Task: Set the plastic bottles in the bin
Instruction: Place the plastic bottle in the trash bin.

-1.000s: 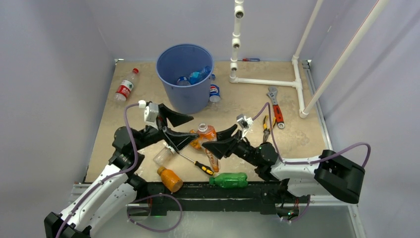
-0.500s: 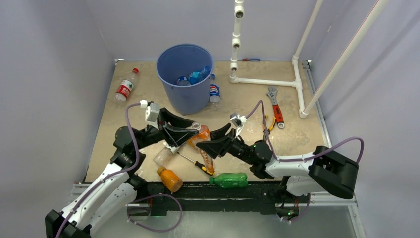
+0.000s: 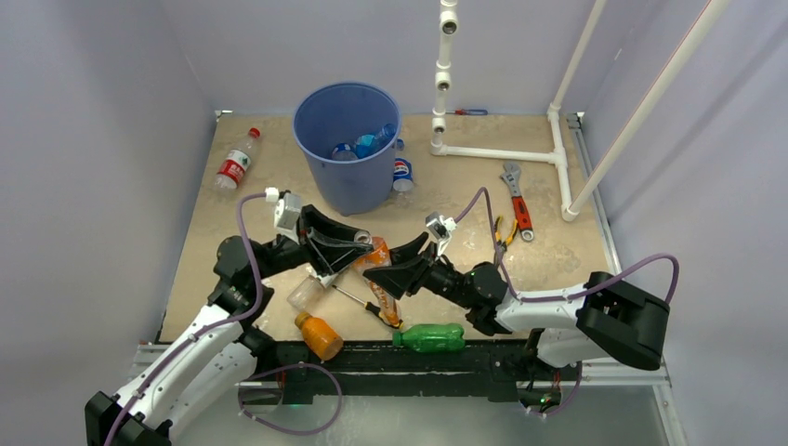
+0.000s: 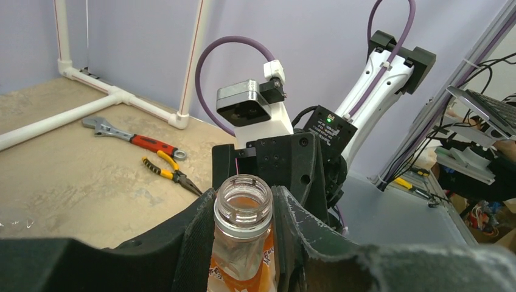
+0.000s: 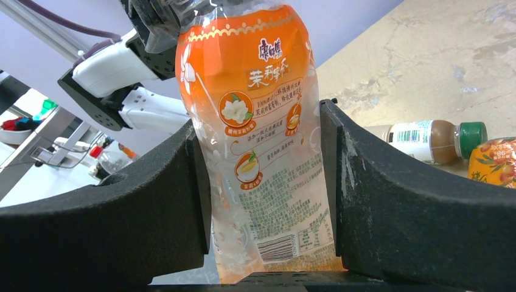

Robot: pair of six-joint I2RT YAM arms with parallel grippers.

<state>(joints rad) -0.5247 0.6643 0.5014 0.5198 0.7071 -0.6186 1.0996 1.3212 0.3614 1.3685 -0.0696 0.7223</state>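
Observation:
An uncapped, orange-labelled plastic bottle (image 3: pixel 377 255) hangs between both arms above the middle of the table. My left gripper (image 4: pixel 243 199) is shut on its neck (image 4: pixel 243 210), just under the open mouth. My right gripper (image 5: pixel 263 131) is shut on the bottle's labelled body (image 5: pixel 255 79), one jaw against each side. The blue bin (image 3: pixel 321 158) stands behind them with bottles (image 3: pixel 367 144) inside. More bottles lie about: a red-labelled one (image 3: pixel 236 163) far left, a blue-labelled one (image 3: pixel 402 173) beside the bin, and clear (image 3: pixel 305 293), orange (image 3: pixel 319 335) and green (image 3: pixel 432 337) ones near the front edge.
A yellow-and-black screwdriver (image 3: pixel 372 307) lies under the held bottle. A red-handled wrench (image 3: pixel 518 200) and pliers (image 3: pixel 500 232) lie to the right. A white pipe frame (image 3: pixel 502 153) stands at the back right. The right wrist view shows a brown bottle with a green cap (image 5: pixel 435 135).
My left gripper has closed on the bottle's neck. The right arm has shifted slightly left with the bottle, bringing the two grippers together.

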